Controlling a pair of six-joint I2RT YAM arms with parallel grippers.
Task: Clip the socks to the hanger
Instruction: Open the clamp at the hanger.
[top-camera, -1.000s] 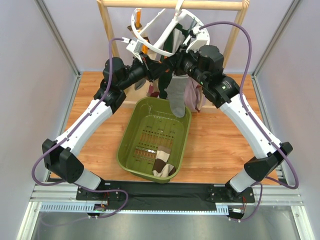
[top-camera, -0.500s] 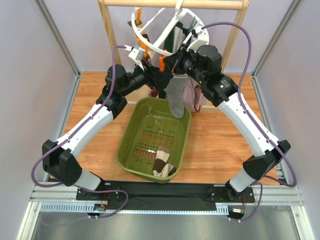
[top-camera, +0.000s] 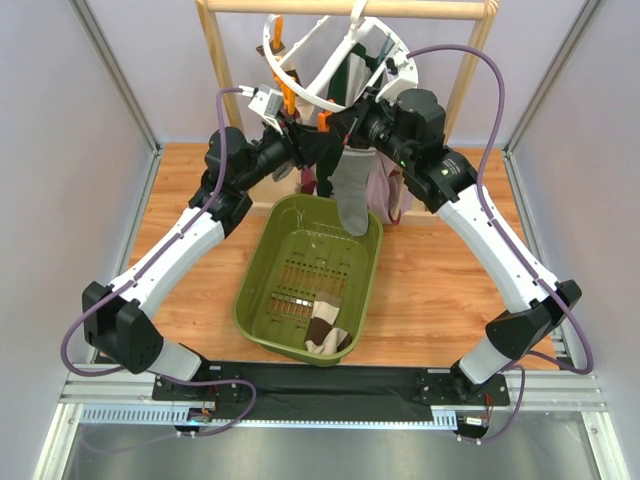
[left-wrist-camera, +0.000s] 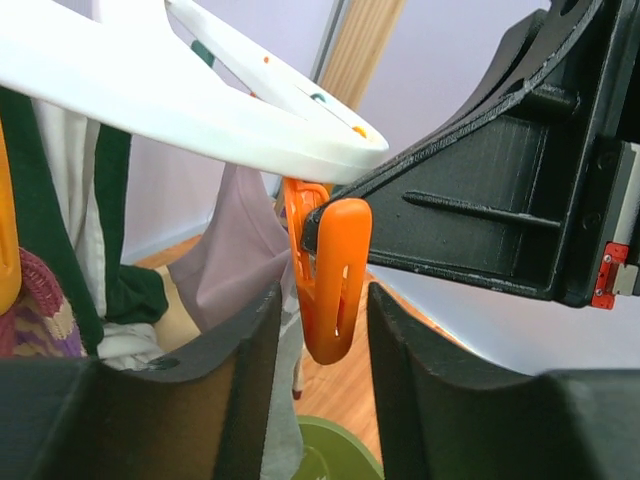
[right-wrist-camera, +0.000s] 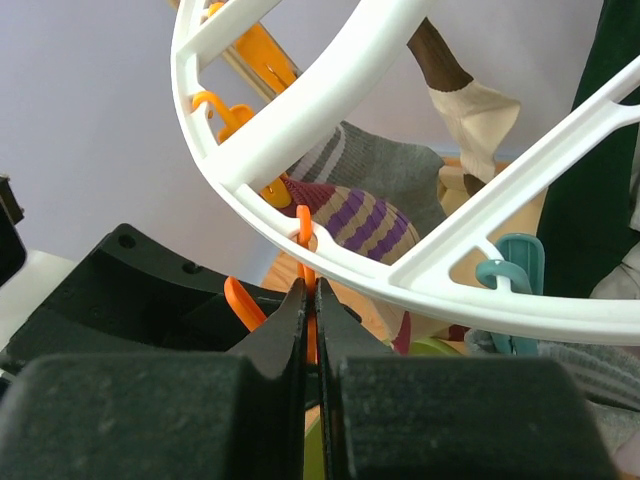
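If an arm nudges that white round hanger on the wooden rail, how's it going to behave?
The hanger hangs by one hook from the wooden rail, so it will probably swing and tilt rather than hold firm. Its ring looks like stiff plastic, unlikely to bend. The orange clip dangles below, so it may sway.

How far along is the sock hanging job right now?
Done: several socks already hang from the hanger. In hand: the open left gripper straddles an orange clip, and a grey sock dangles from a clip near the shut right gripper. Left: clip the argyle sock in the basket.
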